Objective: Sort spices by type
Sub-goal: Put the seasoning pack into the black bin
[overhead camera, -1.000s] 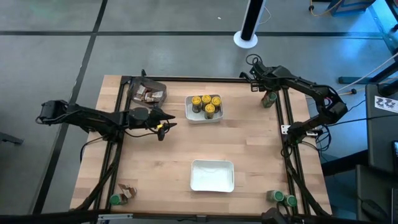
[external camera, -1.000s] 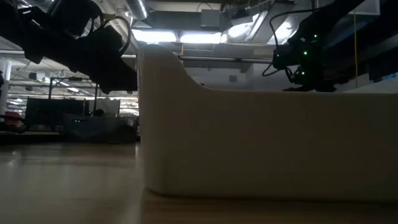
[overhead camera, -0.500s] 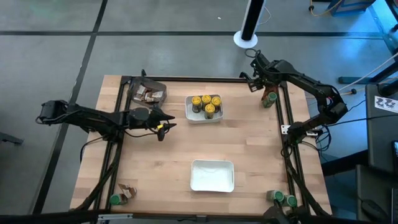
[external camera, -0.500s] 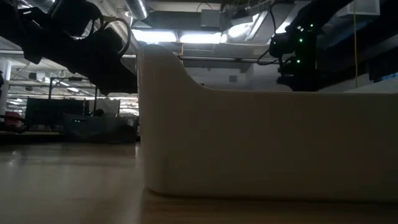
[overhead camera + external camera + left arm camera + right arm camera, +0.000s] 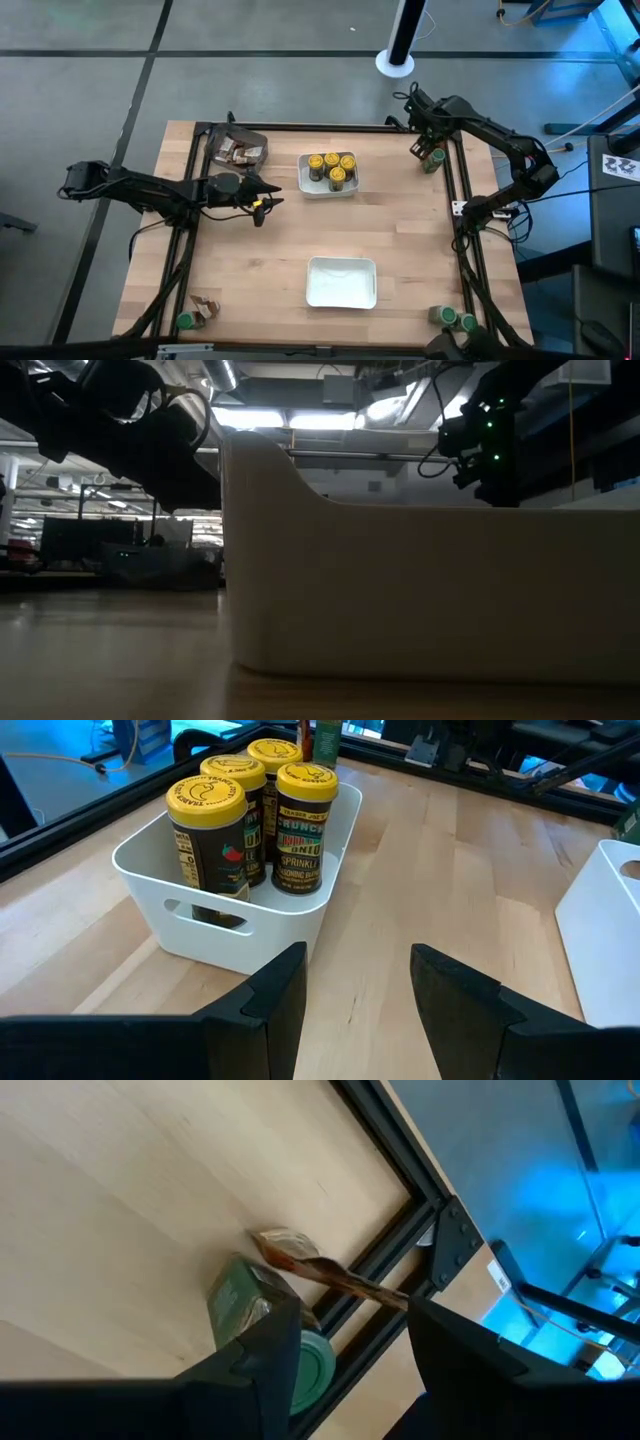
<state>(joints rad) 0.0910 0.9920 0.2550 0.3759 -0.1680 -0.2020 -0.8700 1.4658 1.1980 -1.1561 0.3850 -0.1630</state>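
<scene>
My right gripper [image 5: 350, 1365] is open above the table's far right corner, where a green-lidded jar [image 5: 255, 1315] and a crinkled brown-orange packet [image 5: 305, 1258] sit beside the black frame rail; in the high view the jar [image 5: 432, 160] is just nearside of the gripper [image 5: 424, 142]. My left gripper [image 5: 357, 985] is open and empty, left of the white tray [image 5: 160, 915] that holds several yellow-lidded jars [image 5: 305, 825]. More green-lidded jars [image 5: 455, 319] stand at the near right corner. One green-lidded jar [image 5: 185, 321] and a packet [image 5: 207, 308] are at the near left corner.
An empty white tray [image 5: 341, 282] sits near the table's near edge and fills the low view [image 5: 400, 590]. A dark bin [image 5: 236, 148] with packets stands at the far left. Black frame rails [image 5: 458, 200] run along the table's sides. Bare wood lies between the trays.
My right gripper has turned and risen a little, staying over nearly the same spot at the far right corner. The left arm and all jars, packets and trays have stayed put.
</scene>
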